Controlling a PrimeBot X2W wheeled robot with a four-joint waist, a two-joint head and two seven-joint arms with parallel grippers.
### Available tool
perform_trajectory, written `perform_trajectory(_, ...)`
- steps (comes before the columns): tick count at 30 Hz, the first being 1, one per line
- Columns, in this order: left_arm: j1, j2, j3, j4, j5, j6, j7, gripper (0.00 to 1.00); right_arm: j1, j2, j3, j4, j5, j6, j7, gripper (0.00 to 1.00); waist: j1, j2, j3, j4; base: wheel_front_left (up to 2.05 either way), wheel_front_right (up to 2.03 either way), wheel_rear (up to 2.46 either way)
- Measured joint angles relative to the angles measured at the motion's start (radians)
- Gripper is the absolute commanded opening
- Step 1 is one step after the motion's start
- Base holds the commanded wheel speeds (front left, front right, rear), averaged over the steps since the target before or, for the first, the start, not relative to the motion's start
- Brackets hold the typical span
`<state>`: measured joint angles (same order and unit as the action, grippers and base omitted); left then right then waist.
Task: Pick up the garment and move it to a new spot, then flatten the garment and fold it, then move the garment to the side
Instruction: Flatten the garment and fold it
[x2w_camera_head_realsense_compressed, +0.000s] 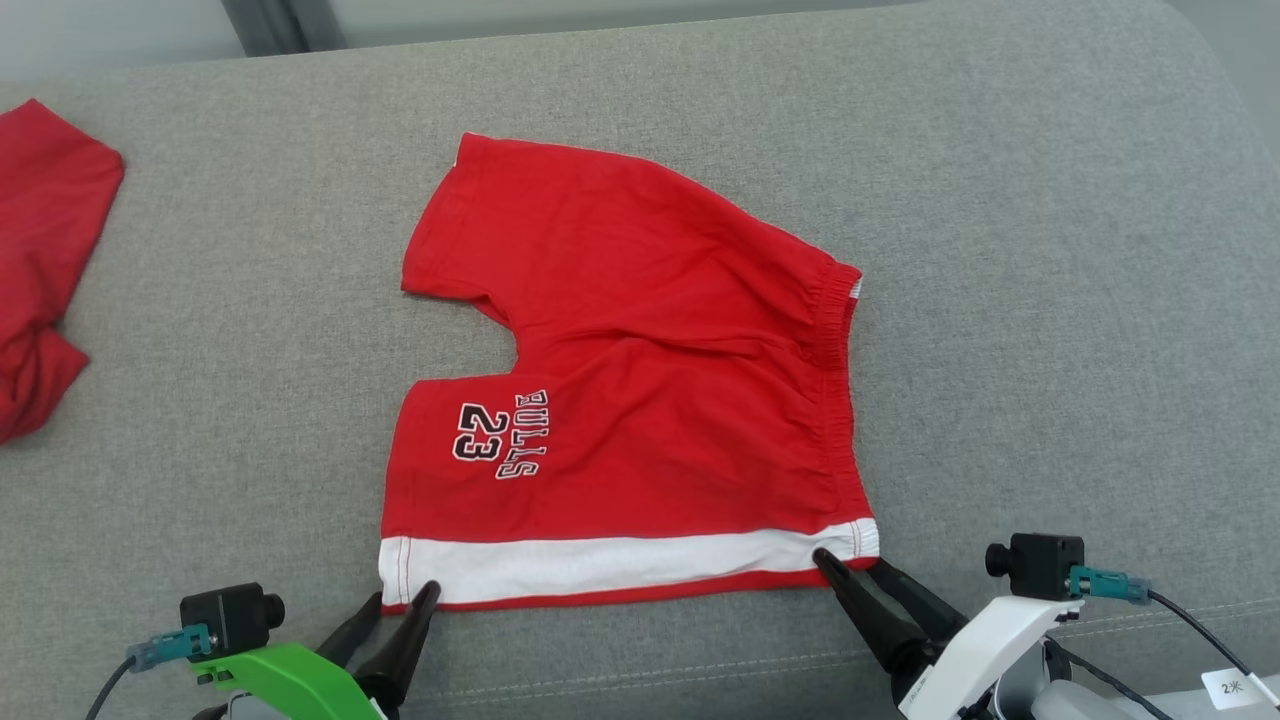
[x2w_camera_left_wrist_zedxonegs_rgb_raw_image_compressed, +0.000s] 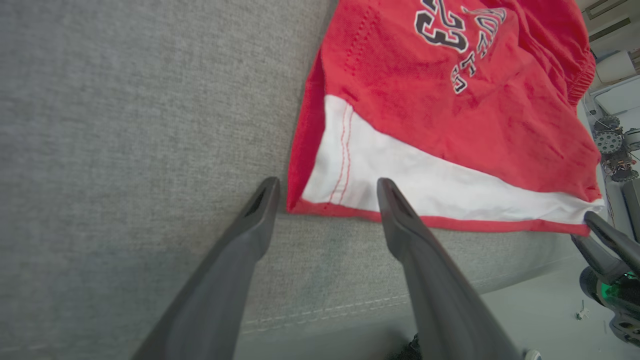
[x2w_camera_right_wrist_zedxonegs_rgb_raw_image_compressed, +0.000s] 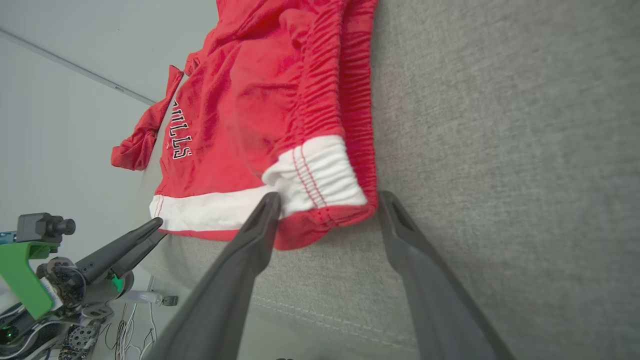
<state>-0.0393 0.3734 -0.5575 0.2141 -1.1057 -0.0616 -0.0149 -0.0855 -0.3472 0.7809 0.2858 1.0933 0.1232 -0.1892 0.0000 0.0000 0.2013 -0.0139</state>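
A grey sofa (x2w_camera_head_realsense_compressed: 1000, 300) carries everything. Its cover is a coarse, flecked weave, with a stitched seam (x2w_camera_head_realsense_compressed: 620, 675) running just inside the front edge. Behind the back edge stands a pale wall (x2w_camera_head_realsense_compressed: 600, 15) with a dark post (x2w_camera_head_realsense_compressed: 275, 25). The left wrist view shows pale floor (x2w_camera_left_wrist_zedxonegs_rgb_raw_image_compressed: 530, 310) below the sofa's front edge.

The shorts (x2w_camera_head_realsense_compressed: 640, 330) lie spread flat in the middle of the sofa. They are red soft knit, lightly creased. The gathered elastic waistband points toward the sofa's right end and the two legs toward its left. A white band with red stitching runs along the side nearest the front edge. The near leg carries "BULLS 23" in dark, white-edged letters. A second red cloth (x2w_camera_head_realsense_compressed: 40, 260) lies rumpled at the sofa's left end, well apart from the shorts.

The left claw (x2w_camera_head_realsense_compressed: 403, 595) is spread wide and holds nothing. Its tips sit at the near leg's hem corner, one finger on bare sofa just beside the hem, the other over the white band. The right claw (x2w_camera_head_realsense_compressed: 850, 560) is also spread wide and grips nothing. It straddles the waistband's near corner, one tip against the white band and the other on the sofa beside the elastic.
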Motion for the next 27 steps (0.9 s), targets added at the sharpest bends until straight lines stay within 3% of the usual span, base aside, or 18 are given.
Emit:
perform_trajectory(1, 0.000, -0.001, 0.000, 0.000, 0.000, -0.001, 0.001, 0.75, -0.002, 0.000, 0.003, 0.000, 0.001, 0.000, 0.003, 0.93, 0.0000, 0.0000, 0.000, -0.001, 0.00, 0.00, 0.00)
perform_trajectory(2, 0.000, -0.002, 0.000, 0.000, 0.000, -0.001, 0.001, 0.49, -0.005, -0.001, 0.005, 0.000, 0.003, 0.000, 0.005, 0.78, 0.0000, 0.0000, 0.000, -0.001, 0.00, 0.00, 0.00)
perform_trajectory(3, 0.000, -0.002, -0.001, 0.000, 0.000, -0.001, 0.003, 0.41, -0.008, -0.002, 0.007, 0.001, 0.006, 0.000, 0.005, 0.49, 0.0000, 0.0000, 0.000, -0.002, 0.00, 0.00, 0.00)
perform_trajectory(4, -0.001, -0.003, -0.001, 0.000, 0.000, -0.001, 0.005, 0.31, -0.010, -0.003, 0.007, 0.001, 0.008, 0.000, 0.005, 0.40, 0.0000, 0.0000, 0.000, -0.002, 0.00, 0.00, 0.00)
perform_trajectory(5, -0.001, -0.005, -0.002, 0.000, 0.000, -0.001, 0.006, 0.10, -0.010, -0.004, 0.008, 0.001, 0.008, 0.000, 0.005, 0.29, 0.0000, 0.0000, 0.000, -0.002, 0.00, 0.00, 0.00)
perform_trajectory(6, -0.001, -0.005, -0.002, 0.001, 0.000, -0.001, 0.006, 0.00, -0.010, -0.005, 0.010, 0.001, 0.009, 0.000, 0.005, 0.15, 0.0000, 0.0000, 0.000, -0.002, 0.00, 0.00, 0.00)
perform_trajectory(7, -0.001, -0.006, -0.004, 0.002, 0.000, -0.002, 0.010, 0.00, -0.010, -0.007, 0.012, 0.002, 0.013, 0.000, 0.005, 0.00, 0.0000, 0.0000, -0.001, -0.003, 0.00, 0.00, 0.00)
perform_trajectory(18, -0.001, -0.007, -0.004, 0.000, 0.000, -0.017, 0.009, 0.00, -0.018, -0.021, 0.020, 0.002, 0.017, 0.000, -0.003, 0.00, 0.0000, 0.0000, -0.010, -0.003, 0.00, 0.00, 0.00)
perform_trajectory(27, -0.004, 0.026, 0.019, -0.045, 0.004, -0.024, -0.012, 0.00, -0.035, -0.033, 0.025, -0.033, 0.008, 0.000, -0.030, 0.00, 0.0000, 0.0000, -0.022, -0.004, 0.00, 0.00, 0.00)
